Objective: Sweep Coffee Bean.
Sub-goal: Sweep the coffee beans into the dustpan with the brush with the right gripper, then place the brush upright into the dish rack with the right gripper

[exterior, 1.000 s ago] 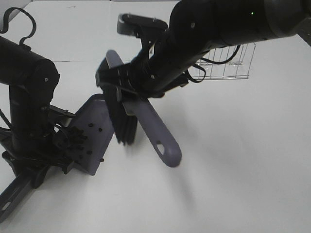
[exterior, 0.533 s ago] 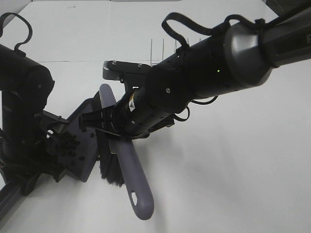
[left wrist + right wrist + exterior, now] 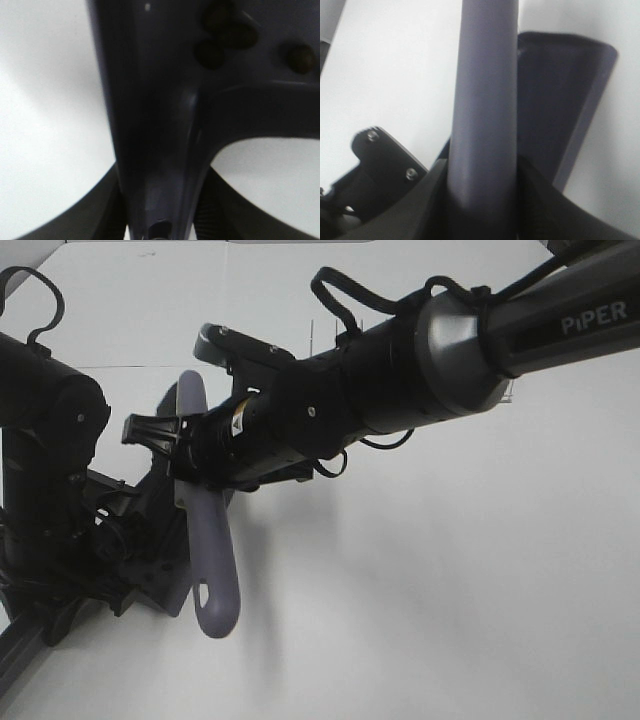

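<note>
Step in hand: judged to be the sweep of beans into the pan, with the brush brought over the pan mouth.
Right hand (image 3: 192, 445): reached across to the left side of the high view and clamped narrow on the brush handle (image 3: 208, 550), as the right wrist view shows close up.
Left hand (image 3: 160, 222): closed narrow on the stem of the dustpan (image 3: 150, 100), which is held low near the surface (image 3: 450, 590).
Coffee bean (image 3: 210, 52): at least 3 dark beans are seen inside the dustpan tray in the left wrist view. No loose beans can be made out on the surface in the high view, and the area under the arms is hidden.
Brush: the handle is laid across the dustpan, with its hole end pointed toward the near edge of the surface. The bristles are hidden, so contact with the surface cannot be told.
Progress: judged well along, since beans are already gathered in the tray.
Method: the dustpan lip is best kept flat on the surface, and the bristles drawn toward it in short, light strokes, so that beans are rolled in rather than flicked past.
Method 2: the tray is to be held level, or tipped back slightly, so that gathered beans are not spilled.
Risk: the 2 arms are crowded together, so a collision or a knocked pan is possible.
</note>
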Motion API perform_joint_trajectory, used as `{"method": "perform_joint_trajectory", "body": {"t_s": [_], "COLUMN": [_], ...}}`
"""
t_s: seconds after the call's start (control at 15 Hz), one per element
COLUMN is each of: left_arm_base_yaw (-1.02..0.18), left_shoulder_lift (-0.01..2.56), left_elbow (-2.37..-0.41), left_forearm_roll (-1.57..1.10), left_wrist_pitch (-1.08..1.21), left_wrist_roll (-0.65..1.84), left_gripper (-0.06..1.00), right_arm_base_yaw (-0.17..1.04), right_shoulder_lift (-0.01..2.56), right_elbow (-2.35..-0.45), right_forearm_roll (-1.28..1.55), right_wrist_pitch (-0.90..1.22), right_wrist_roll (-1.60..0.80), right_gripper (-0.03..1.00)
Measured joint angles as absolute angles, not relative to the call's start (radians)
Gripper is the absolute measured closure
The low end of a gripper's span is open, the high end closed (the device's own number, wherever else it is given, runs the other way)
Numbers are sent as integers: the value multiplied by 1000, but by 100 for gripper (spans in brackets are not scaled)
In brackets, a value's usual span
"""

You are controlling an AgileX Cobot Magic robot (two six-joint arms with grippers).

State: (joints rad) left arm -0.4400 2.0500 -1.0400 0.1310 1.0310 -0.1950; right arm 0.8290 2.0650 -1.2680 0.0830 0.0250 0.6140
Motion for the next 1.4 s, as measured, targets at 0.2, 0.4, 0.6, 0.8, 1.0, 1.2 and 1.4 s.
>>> {"method": "perform_joint_trajectory", "body": {"t_s": [0.2,0.4,0.6,0.8,1.0,1.2,1.4], "left_arm_base_yaw": [-440,-440,-404,-304,-207,-160,-155], "left_shoulder_lift": [2050,2050,2050,2049,2049,2048,2047], "left_elbow": [-1040,-1040,-1040,-1040,-1040,-1040,-1040], "left_forearm_roll": [130,130,98,53,45,45,41], "left_wrist_pitch": [1031,1031,1030,1031,1031,1023,1019], "left_wrist_roll": [-194,-194,-188,-154,-136,-135,-134], "left_gripper": [64,64,64,64,64,64,64], "right_arm_base_yaw": [829,819,730,629,507,378,309], "right_shoulder_lift": [2036,1941,1811,1700,1637,1640,1663], "right_elbow": [-1286,-1286,-1287,-1287,-1289,-1289,-1289], "right_forearm_roll": [22,-102,-224,-281,-288,-289,-292], "right_wrist_pitch": [27,180,558,821,1014,1050,975], "right_wrist_roll": [614,603,581,485,400,369,364], "right_gripper": [69,69,69,69,69,69,69]}}
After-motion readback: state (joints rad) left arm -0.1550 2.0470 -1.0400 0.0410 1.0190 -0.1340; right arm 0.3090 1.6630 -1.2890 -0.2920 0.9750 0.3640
